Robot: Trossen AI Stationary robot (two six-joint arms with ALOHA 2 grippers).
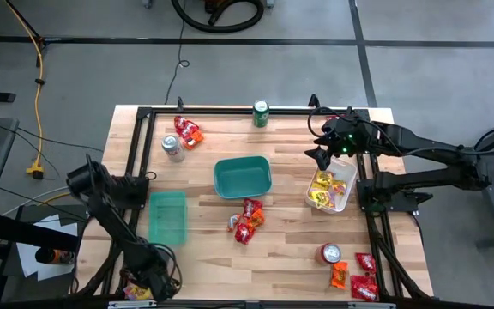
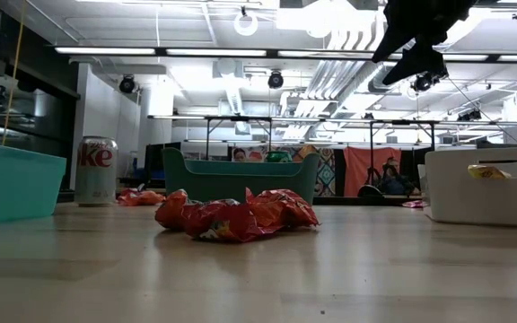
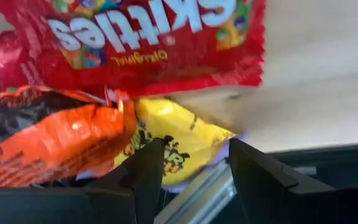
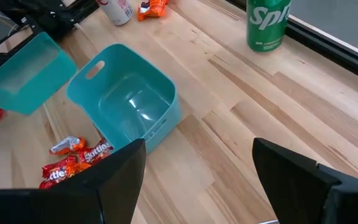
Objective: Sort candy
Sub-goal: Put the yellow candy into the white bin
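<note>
The left gripper (image 3: 191, 168) is hanging low at the 7 o'clock corner of the worktop (image 1: 290, 257), its jaws parted and holding nothing, just in front of a yellow packet (image 3: 173, 140), an orange packet (image 3: 55, 140) and a red Skittles packet (image 3: 135, 43). The right gripper (image 1: 322, 154) is waiting wide open and empty at 2 o'clock, above the white bin (image 1: 347, 190), which is already holding yellow candy (image 1: 322, 190).

More candy is lying at the centre (image 1: 247, 220), at 11 o'clock (image 1: 187, 131) and at 5 o'clock (image 1: 354, 276).

The risk, I think, is that the left jaws are closing on overlapping wrappers and taking two colours together, or pushing a packet over the edge, which is very near there. The middle, between the teal bin (image 1: 243, 176) and the white bin (image 1: 167, 216), is offering free room for moving.
</note>
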